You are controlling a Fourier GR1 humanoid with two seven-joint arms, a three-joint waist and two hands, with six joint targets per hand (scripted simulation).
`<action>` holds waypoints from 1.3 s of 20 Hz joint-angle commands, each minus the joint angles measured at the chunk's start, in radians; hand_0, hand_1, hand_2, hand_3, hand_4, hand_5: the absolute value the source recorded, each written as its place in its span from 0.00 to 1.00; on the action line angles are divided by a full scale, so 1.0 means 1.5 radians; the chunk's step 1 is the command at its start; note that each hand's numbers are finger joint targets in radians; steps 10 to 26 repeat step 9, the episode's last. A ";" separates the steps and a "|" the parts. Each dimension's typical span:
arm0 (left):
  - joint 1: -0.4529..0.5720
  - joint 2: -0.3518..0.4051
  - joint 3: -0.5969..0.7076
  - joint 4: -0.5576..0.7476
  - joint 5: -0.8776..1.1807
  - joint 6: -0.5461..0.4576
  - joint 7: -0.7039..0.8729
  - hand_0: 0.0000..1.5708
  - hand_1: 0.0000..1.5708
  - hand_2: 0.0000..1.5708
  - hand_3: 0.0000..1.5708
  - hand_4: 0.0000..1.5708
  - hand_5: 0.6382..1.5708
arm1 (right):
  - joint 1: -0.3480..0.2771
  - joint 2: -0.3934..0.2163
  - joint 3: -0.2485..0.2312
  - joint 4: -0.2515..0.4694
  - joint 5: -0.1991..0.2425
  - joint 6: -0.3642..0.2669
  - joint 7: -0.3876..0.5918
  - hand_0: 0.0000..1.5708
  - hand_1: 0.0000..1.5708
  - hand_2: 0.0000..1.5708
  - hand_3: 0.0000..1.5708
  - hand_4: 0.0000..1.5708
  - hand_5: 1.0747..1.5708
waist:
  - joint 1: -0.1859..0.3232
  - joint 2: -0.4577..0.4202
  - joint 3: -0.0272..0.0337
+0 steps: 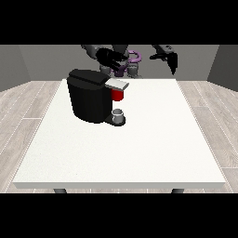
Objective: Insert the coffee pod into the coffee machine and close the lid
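The black coffee machine (90,95) stands on the white table (139,148), left of the middle. Its grey lid (116,84) lies flat over a red part (118,95) at the machine's front. I cannot pick out a separate coffee pod. A small grey cup (118,114) sits on the machine's base under the red part. The hand at the view's left (111,57) hovers above and behind the machine's top, fingers stretched towards the right and holding nothing. The hand at the view's right (170,58) hangs raised beyond the table's far edge, fingers pointing down, empty.
The robot's torso (128,62) stands behind the table's far edge. White table surface stretches in front of and to the right of the machine. A wooden floor surrounds the table.
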 commanded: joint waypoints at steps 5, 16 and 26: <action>0.036 -0.002 0.010 0.031 0.010 -0.004 -0.026 0.00 0.00 0.00 0.00 0.16 1.00 | 0.154 0.044 0.090 -0.084 -0.092 0.012 -0.056 0.00 0.00 0.00 0.00 0.17 1.00 | -0.053 -0.081 0.0000; 0.090 -0.009 0.021 0.056 -0.002 0.013 -0.084 0.00 0.00 0.00 0.00 0.12 1.00 | 0.279 0.045 0.129 -0.123 -0.136 -0.014 -0.081 0.00 0.00 0.00 0.00 0.10 1.00 | -0.097 -0.112 -0.0001; 0.090 -0.009 0.021 0.056 -0.002 0.013 -0.084 0.00 0.00 0.00 0.00 0.12 1.00 | 0.279 0.045 0.129 -0.123 -0.136 -0.014 -0.081 0.00 0.00 0.00 0.00 0.10 1.00 | -0.097 -0.112 -0.0001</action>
